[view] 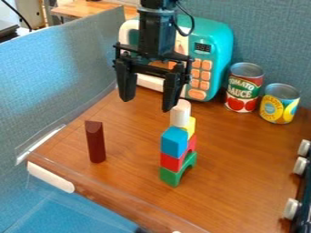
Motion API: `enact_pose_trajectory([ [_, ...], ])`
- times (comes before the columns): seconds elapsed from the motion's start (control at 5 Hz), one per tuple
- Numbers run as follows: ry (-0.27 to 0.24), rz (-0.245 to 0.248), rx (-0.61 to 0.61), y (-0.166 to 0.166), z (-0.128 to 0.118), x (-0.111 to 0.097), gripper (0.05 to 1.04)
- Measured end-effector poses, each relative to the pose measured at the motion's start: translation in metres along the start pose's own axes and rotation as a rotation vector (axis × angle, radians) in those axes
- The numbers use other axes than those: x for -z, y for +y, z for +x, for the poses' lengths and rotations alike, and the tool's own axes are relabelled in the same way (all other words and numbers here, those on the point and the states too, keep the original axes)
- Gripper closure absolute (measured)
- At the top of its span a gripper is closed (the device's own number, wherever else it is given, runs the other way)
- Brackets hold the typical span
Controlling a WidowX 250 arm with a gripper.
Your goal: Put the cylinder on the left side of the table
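"Just below and beside one fingertip of the gripper [147, 103], what's that pale thing?"

"The cylinder [180, 113], upright on top of the stack. The gripper is released: its fingers stand apart with nothing between them."

"How will it handle?"

"Like a wooden toy, I judge: light, stiff, a little slick, not fragile. Take it by its round sides, fairly high, and lift straight up, or the stack could topple."

"What's under it?"

"Its lower end is tucked behind the blue block [174, 142]; it seems to rest on the yellow block [191, 127], itself mostly hidden. Lower beneath the gripper come the red block [172, 161] and the green arch [173, 176], down on the table [243, 159]."

"And farther from the gripper?"

"The dark red block [96, 143] stands off to its other side, on the table's left, in plain sight. Behind the gripper, the toy microwave [213, 68] is partly covered. Farthest out, the black stove [305, 186] is cut off by the view's edge."
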State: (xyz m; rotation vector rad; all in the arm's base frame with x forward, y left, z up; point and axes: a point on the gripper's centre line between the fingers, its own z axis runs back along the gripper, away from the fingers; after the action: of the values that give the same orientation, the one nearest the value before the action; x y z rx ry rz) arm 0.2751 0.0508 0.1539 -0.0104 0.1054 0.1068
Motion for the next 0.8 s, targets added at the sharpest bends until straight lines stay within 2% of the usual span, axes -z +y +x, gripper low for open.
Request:
enact_pose_trajectory([
  [0.2, 0.027, -0.003, -0.005, 0.000, 0.000, 0.007, 0.083],
  [0.4, 0.002, 0.004, 0.009, -0.006, 0.005, 0.008, 0.083],
  [0.6, -0.051, -0.004, 0.019, -0.008, 0.014, 0.008, 0.083],
  [0.8, -0.060, -0.024, 0.027, -0.011, 0.019, 0.011, 0.083],
])
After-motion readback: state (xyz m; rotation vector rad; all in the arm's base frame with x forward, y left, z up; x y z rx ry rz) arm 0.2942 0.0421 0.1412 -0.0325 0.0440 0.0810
